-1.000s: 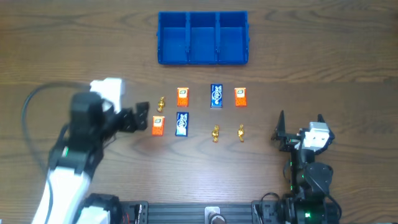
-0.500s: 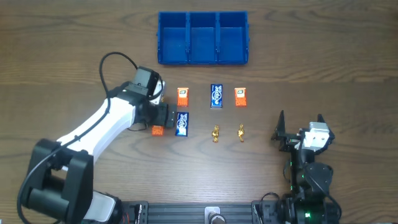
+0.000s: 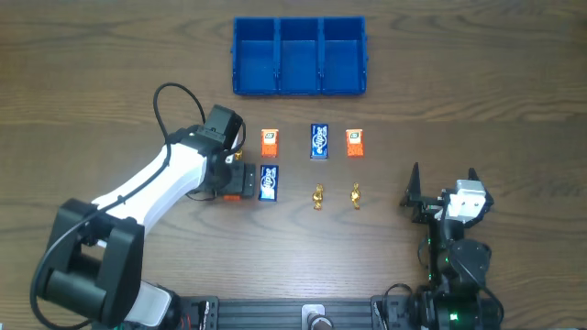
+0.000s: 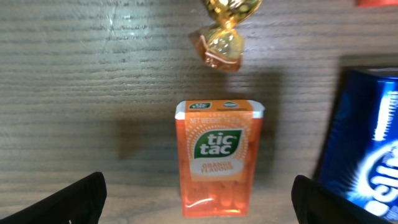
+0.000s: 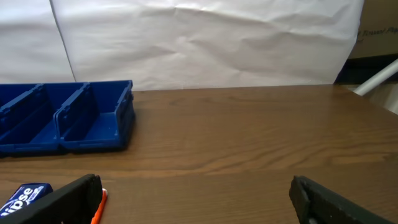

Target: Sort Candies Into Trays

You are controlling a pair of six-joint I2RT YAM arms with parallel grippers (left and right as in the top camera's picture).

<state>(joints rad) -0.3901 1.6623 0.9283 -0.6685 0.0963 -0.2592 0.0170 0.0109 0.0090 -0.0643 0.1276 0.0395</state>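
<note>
LEFT ARM POISED FOR THE PICK: Your left end effector (image 3: 242,181) hangs over the orange candy box (image 4: 221,155), its two fingers spread wide on either side and gripping nothing. The box lies flat on the tabletop (image 3: 110,73) at the left end of the candy rows, well short of the blue tray (image 3: 299,89); the step in hand looks to be the grasp. The box's long axis runs crosswise to the line between the fingers, and its white-capped end points at the gold-wrapped candy (image 4: 221,37) and so, judging by the top view, towards the tray. That means you can close across the narrow width, on the two long edges, without turning the wrist. Come straight down, keep the box centred in the gap, and seat the fingers near the tabletop before closing, since a flat, smooth case is likely to skid. Mind the blue candy box (image 4: 367,143) just beside one finger. Your right end effector (image 3: 440,194) sits wide open and empty on its own side
</note>
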